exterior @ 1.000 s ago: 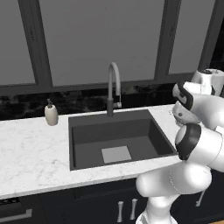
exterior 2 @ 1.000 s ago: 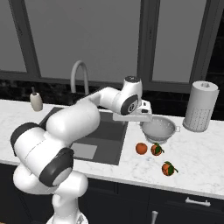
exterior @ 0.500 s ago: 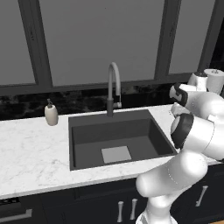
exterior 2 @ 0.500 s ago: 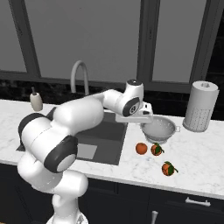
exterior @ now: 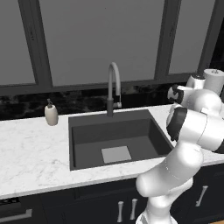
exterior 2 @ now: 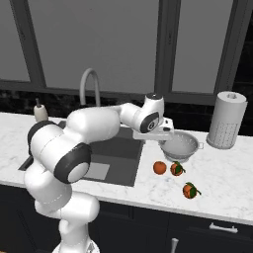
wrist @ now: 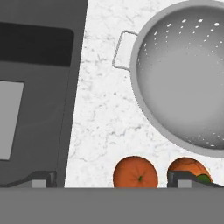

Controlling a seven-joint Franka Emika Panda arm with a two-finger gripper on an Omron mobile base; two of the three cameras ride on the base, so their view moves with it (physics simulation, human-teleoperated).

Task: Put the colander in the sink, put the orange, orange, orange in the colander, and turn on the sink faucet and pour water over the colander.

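You held the gripper [exterior 2: 165, 140] wide open and empty above the oranges in front of the colander [exterior 2: 181, 145], which sat on the counter [exterior 2: 232, 170] beside the sink's [exterior 2: 116, 155] right edge, ready for grasping.

Oranges: three, first [exterior 2: 159, 167], second [exterior 2: 177, 169], third [exterior 2: 190, 190], all on the bench [exterior 2: 232, 173].
Colander [exterior 2: 181, 146]: one.
Sink [exterior: 114, 138]: one.
Faucet [exterior: 113, 88]: one.
Soap bottle [exterior: 51, 113]: one.
Paper towel roll [exterior 2: 226, 120]: one.
Window panes behind bench: three in left base view.
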